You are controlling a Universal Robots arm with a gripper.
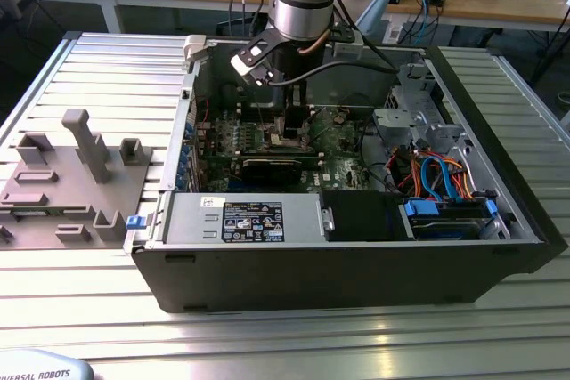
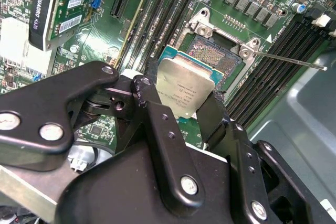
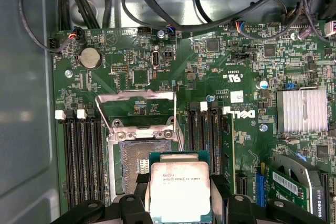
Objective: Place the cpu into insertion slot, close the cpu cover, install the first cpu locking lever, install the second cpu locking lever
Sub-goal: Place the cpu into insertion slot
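My gripper is shut on the cpu, a flat square chip with a silvery top, clamped by its edges between two black fingers. In both wrist views the cpu hangs slightly tilted over the near edge of the insertion slot, a dark square socket with a metal rim on the green board. The cpu cover stands swung open behind the slot. A thin wire locking lever sticks out beside the slot. In the exterior view the gripper reaches down inside the computer case.
Black memory slots flank the socket on both sides. A graphics card lies in front of the socket, and a finned heatsink sits nearby. Cables cross the case wall. A grey fixture stands outside the case.
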